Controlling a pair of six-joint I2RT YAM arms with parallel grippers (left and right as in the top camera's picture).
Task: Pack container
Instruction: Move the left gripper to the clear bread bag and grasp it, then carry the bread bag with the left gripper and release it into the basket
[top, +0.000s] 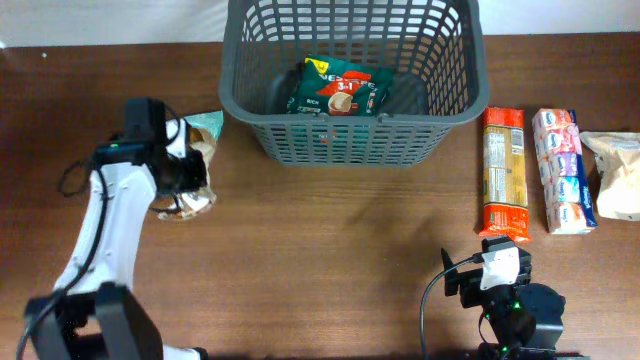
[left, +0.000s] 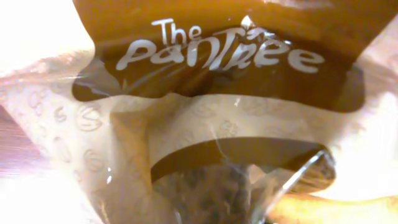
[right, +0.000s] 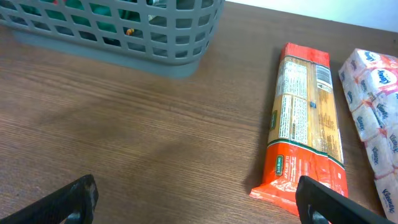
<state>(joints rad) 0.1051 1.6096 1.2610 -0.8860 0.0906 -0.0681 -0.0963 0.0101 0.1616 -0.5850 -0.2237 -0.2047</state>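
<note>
The container, a dark grey lattice basket (top: 455, 100), stands at the back centre and holds a green coffee packet (top: 340, 90). Its corner shows in the right wrist view (right: 155, 28). My left gripper (top: 185, 178) is down on a clear and brown "The Pantree" snack bag (top: 192, 205) left of the basket. The bag looks pinched at its middle. It fills the left wrist view (left: 205, 124) and hides the fingers. My right gripper (right: 202, 205) is open and empty above bare table at the front right (top: 497, 268).
An orange spaghetti packet (top: 503, 170) (right: 305, 118), a pack of tissues (top: 563, 170) (right: 376, 112) and a pale bag (top: 615, 175) lie side by side right of the basket. The table is brown wood.
</note>
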